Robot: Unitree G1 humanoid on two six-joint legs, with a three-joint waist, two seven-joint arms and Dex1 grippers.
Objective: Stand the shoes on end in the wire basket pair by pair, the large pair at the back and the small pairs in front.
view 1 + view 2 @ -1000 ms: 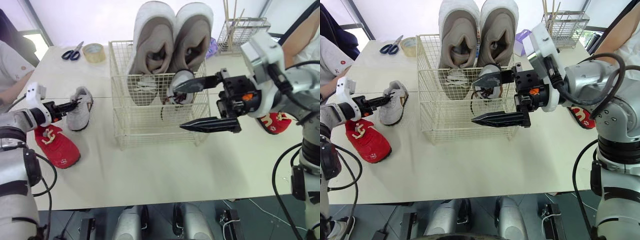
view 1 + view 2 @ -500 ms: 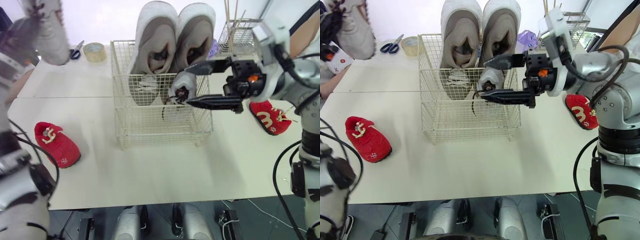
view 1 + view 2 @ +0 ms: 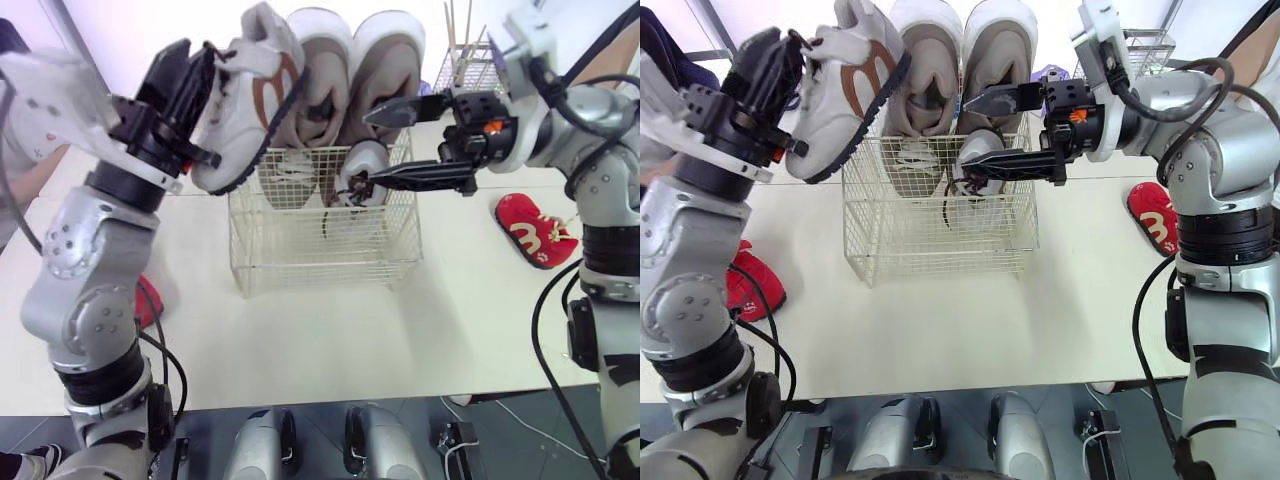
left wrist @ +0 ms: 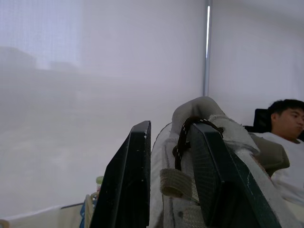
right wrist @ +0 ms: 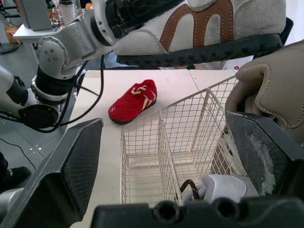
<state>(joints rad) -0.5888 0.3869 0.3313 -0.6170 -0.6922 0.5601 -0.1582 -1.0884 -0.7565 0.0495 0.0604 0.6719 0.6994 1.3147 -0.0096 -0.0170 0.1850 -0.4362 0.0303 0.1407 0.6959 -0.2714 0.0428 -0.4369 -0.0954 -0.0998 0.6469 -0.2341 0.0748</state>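
My left gripper is shut on a small grey shoe with a brown stripe, held high over the wire basket's left rear corner, sole facing the table. In the left wrist view the fingers pinch the shoe's collar. The large beige pair stands on end at the basket's back. A second small grey shoe stands in front of it on the right. My right gripper hangs open over that shoe. One red shoe lies right of the basket and another lies left, partly behind my left arm.
A smaller wire rack stands at the table's back right. A person sits behind the table on the left. The basket's front left holds no shoe. Bare table stretches in front of the basket.
My left arm has lifted the grey shoe off the table and swung it up over the basket's left side. The right gripper rose and moved back, staying open.
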